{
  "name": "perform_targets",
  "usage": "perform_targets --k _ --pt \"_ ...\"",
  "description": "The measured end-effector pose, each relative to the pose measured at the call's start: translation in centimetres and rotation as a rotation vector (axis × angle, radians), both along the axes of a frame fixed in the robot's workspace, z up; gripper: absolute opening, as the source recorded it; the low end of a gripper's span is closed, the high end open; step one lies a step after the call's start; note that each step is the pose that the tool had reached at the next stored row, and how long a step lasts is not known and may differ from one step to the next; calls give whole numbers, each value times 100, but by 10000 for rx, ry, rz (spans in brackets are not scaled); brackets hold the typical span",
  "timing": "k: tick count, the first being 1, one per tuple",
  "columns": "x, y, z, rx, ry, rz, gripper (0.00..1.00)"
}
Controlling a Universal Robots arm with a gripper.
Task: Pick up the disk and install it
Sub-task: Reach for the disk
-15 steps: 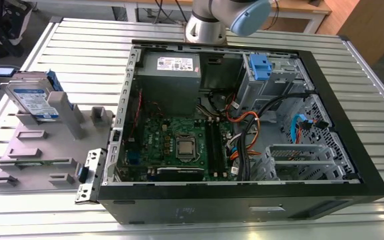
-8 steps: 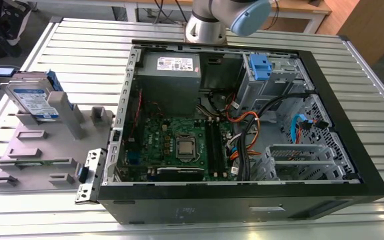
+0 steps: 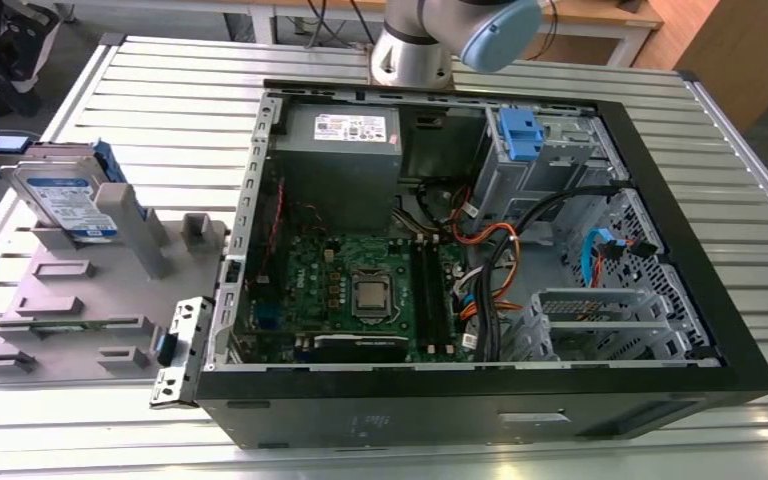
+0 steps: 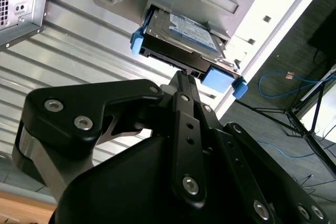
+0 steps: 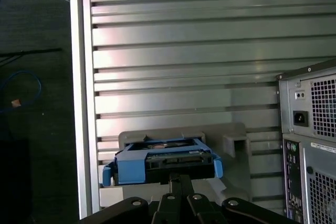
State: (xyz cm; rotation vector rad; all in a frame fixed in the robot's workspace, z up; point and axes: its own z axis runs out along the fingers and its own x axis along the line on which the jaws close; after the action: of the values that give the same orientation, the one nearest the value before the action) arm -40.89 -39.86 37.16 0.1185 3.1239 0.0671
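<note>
The disk (image 3: 71,205) stands on edge in a grey holder (image 3: 77,300) at the exterior view's left, beside the open computer case. It is a silver drive with a white-and-blue label and a blue carrier frame. In both wrist views my gripper (image 4: 181,76) (image 5: 179,179) points at the disk (image 4: 184,35) (image 5: 163,162) from a short distance and does not touch it. The black fingers lie together, shut, with nothing between them. The arm's base stands beyond the far edge of the case.
The open computer case (image 3: 704,330) lies on a slatted metal table (image 3: 171,90). Inside are a grey power-supply box (image 3: 344,135), the motherboard (image 3: 357,290), cables, and a drive bay with a bare blue bracket (image 3: 518,135). The table edge and floor cables lie beyond the holder (image 4: 283,82).
</note>
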Motion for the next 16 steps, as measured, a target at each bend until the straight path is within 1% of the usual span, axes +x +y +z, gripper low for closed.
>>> perform_targets --k 3,4,7,10,16 --pt "-51 0 -22 0 0 63 11" --pt "-57 0 -35 -2 -3 83 11" --pt "-58 0 -76 -46 0 193 11" --pt "-58 -1 -115 -73 0 315 11" --pt "-62 -1 -192 -98 0 483 11"
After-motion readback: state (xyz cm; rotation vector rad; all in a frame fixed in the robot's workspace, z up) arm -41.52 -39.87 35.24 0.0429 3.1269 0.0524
